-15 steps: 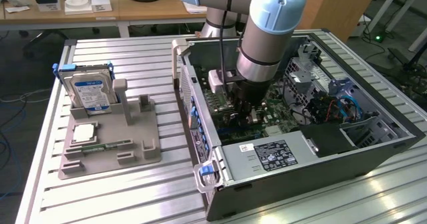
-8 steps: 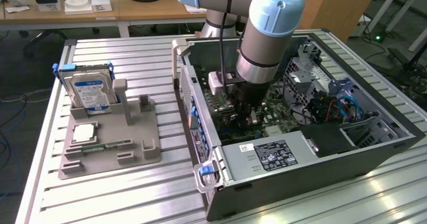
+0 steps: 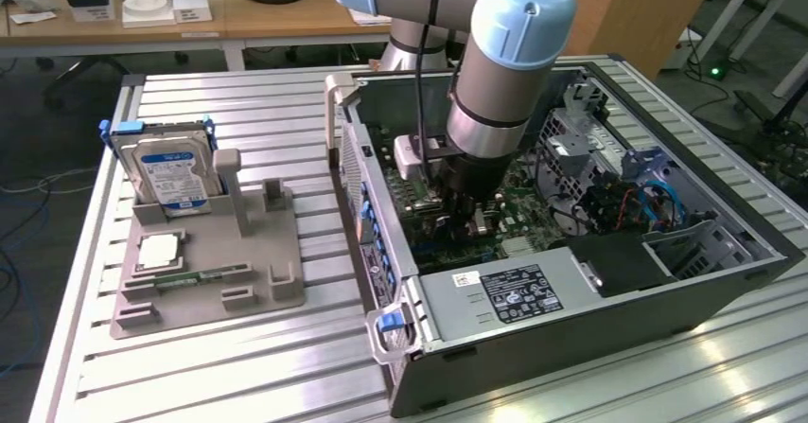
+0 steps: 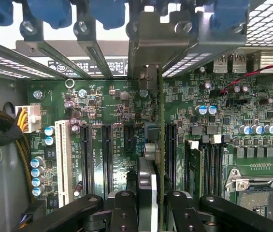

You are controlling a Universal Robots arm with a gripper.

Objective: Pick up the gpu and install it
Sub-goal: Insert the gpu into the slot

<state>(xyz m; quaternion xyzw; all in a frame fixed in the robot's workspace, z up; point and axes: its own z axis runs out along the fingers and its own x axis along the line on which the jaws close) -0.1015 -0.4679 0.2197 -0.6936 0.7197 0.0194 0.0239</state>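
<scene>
Fingers (image 4: 126,210) of the gripper (image 4: 148,203) clamp the gpu (image 4: 148,159) edge-on, holding it upright over the green motherboard (image 4: 117,121) inside the open computer case (image 3: 707,281). At nine o'clock from the case in the exterior view, a hard drive (image 3: 170,177) stands in a grey holder (image 3: 208,281).

The gpu (image 4: 151,145) stands on edge over the motherboard's slots, bracket against the case wall.
</scene>
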